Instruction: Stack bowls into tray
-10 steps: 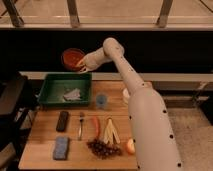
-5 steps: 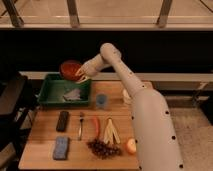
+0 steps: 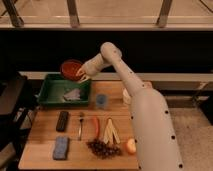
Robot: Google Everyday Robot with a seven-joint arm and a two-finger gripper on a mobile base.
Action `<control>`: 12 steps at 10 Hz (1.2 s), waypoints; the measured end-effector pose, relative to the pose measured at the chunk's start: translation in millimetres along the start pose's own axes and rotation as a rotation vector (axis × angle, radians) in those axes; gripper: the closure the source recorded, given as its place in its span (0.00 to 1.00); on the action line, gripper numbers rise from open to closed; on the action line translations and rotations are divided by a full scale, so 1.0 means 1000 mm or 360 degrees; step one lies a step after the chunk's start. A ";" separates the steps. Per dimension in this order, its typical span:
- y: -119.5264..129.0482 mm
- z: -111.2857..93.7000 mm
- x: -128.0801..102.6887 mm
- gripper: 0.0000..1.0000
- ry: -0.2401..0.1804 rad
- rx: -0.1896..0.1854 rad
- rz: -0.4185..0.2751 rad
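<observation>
The gripper (image 3: 81,75) seems to pinch 1 light, stiff orange-red bowl (image 3: 70,68) by its rim above the tray (image 3: 49,96).

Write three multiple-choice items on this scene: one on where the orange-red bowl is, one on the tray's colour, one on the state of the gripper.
1. Where is the orange-red bowl?
A. Flat on the wooden table beside the grapes
B. Lifted over the tray's far right corner
C. On the floor

2. What colour is the tray?
A. Green
B. White
C. Yellow

3. What is the gripper doing?
A. Hanging open over the blue sponge
B. Resting on the table by the carrot
C. Shut on the rim of the orange-red bowl

Answers:
1 B: the bowl hangs tilted above the tray's far edge, off every surface.
2 A: its sloping walls are plainly green.
3 C: the gripper sits at the bowl's right rim and carries it.
</observation>
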State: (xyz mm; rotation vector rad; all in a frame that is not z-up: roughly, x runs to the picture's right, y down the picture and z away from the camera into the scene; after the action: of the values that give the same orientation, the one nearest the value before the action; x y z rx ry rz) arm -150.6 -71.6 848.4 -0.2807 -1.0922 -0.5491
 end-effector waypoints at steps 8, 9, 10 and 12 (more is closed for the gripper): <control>0.035 0.049 0.028 0.38 0.0149 -0.0058 -0.0023; 0.041 0.049 0.034 0.29 0.0159 -0.0052 0.0007; 0.046 0.050 0.040 0.25 0.0168 -0.0046 0.0030; 0.049 0.050 0.047 0.24 0.0191 -0.0025 0.0061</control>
State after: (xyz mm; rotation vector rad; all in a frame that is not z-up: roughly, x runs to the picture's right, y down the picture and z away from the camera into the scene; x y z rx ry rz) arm -145.8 -20.0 915.1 -0.2785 -0.9647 -0.5337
